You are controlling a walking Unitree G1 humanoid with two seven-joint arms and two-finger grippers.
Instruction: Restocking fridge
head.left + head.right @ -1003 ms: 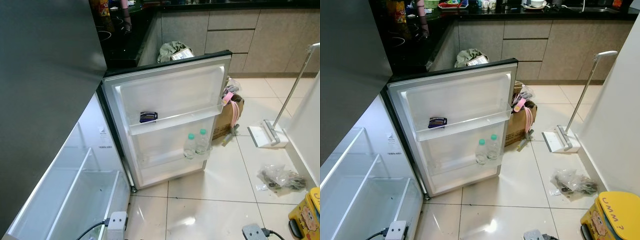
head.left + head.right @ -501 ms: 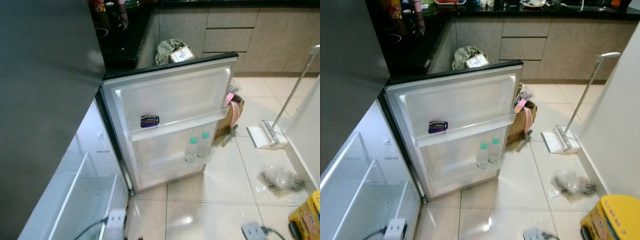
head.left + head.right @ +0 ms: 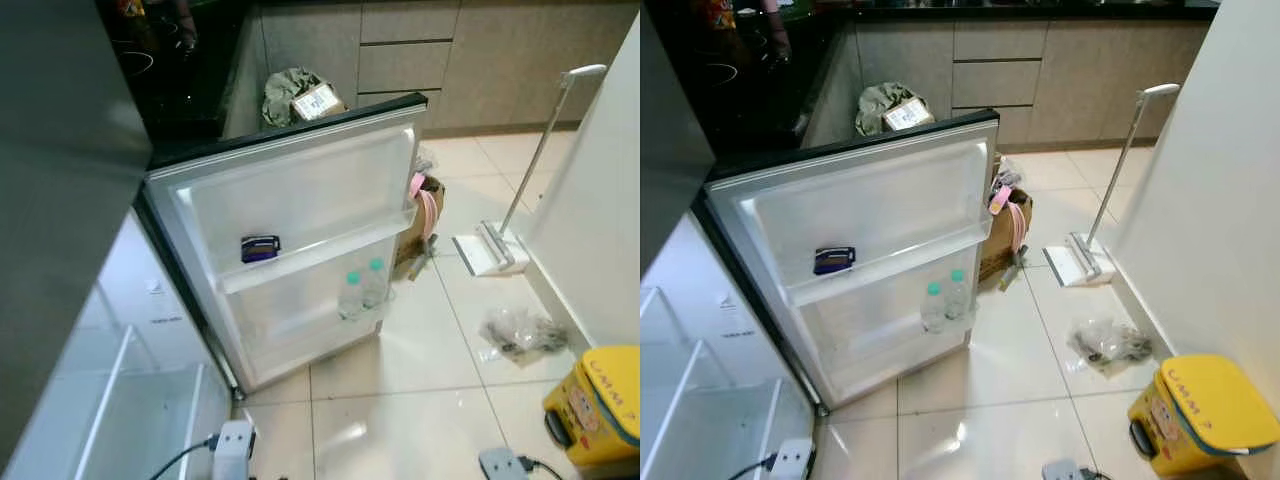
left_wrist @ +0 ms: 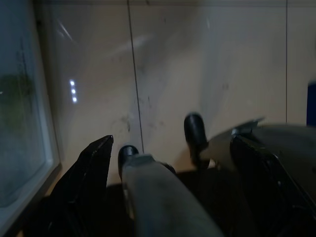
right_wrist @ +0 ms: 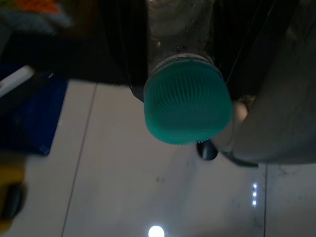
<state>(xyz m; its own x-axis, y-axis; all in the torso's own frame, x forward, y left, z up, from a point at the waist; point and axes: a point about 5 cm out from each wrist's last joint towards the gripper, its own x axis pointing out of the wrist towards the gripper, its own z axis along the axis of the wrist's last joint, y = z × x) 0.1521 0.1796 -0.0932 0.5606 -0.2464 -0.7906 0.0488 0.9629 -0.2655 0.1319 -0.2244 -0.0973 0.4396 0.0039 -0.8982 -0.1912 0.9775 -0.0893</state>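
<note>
A clear plastic bottle with a ribbed teal cap (image 5: 187,101) is seen in the right wrist view, gripped between the right gripper's black fingers (image 5: 123,44) above glossy tile. The left gripper (image 4: 168,163) is spread wide and empty. In the eye views, the open fridge door (image 3: 300,190) holds two bottles (image 3: 362,292) on its lower shelf. Since the earlier frames the camera has swung right, exposing more of the yellow bin (image 3: 1200,415).
</note>
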